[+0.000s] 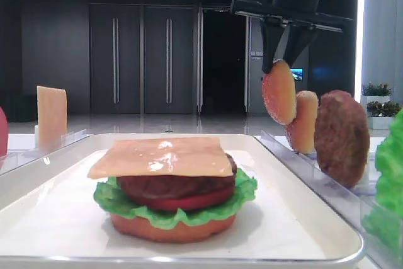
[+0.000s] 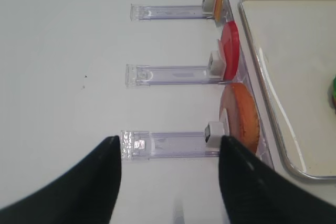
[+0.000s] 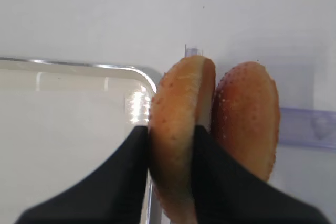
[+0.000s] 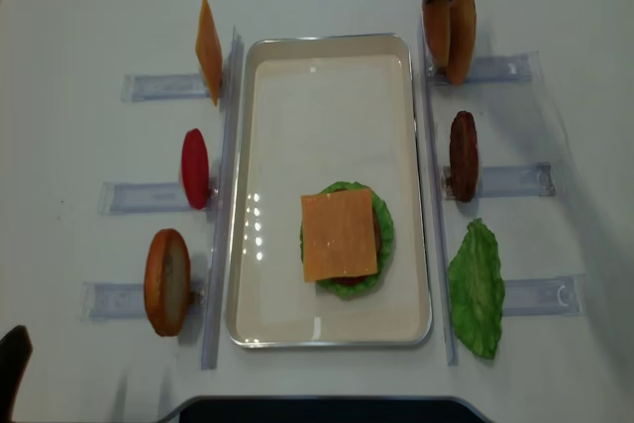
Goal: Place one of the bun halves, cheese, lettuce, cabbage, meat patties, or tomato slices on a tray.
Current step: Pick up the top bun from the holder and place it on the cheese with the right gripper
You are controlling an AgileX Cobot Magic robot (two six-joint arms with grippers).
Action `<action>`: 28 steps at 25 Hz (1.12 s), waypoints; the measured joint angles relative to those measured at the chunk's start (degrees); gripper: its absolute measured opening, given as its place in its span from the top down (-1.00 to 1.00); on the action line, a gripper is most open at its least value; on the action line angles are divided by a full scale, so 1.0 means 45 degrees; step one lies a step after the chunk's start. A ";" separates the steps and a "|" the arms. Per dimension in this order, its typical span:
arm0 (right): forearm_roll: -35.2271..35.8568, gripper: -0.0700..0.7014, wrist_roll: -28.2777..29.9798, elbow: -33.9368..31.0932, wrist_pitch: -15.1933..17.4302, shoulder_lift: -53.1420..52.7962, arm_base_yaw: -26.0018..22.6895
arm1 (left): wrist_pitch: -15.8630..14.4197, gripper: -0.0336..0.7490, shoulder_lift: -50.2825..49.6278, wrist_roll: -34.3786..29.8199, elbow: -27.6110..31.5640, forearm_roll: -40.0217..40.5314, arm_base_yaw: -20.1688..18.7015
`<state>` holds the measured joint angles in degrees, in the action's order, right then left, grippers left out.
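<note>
My right gripper point(image 1: 280, 64) is shut on the sesame bun half point(image 1: 279, 91), holding it on edge above the far right rack, beside the white tray's point(image 1: 56, 209) far corner. In the right wrist view, the black fingers point(image 3: 134, 156) pinch the bun point(image 3: 184, 93) from both sides. A paler bun half point(image 3: 247, 119) stands just right of it. On the tray sits a stack of bun bottom, lettuce point(image 4: 381, 230), tomato and patty, with cheese point(image 4: 340, 235) on top. My left gripper point(image 2: 169, 142) is open and empty over the near left rack.
Clear racks flank the tray. On the right stand a meat patty point(image 4: 463, 156) and a lettuce leaf point(image 4: 477, 284). On the left are a cheese slice point(image 4: 208, 47), a tomato slice point(image 4: 195, 167) and an orange-brown bun bottom point(image 4: 166, 281).
</note>
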<state>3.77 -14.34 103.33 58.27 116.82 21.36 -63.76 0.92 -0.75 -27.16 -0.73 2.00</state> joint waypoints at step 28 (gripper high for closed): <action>0.2950 0.29 0.1126 -0.0213 0.1319 -0.2479 0.0130 | 0.0000 -0.25 0.0000 0.0000 0.0000 0.0000 0.0000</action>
<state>17.05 -9.27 102.37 64.21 105.66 21.95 -63.76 0.92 -0.75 -27.16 -0.73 2.00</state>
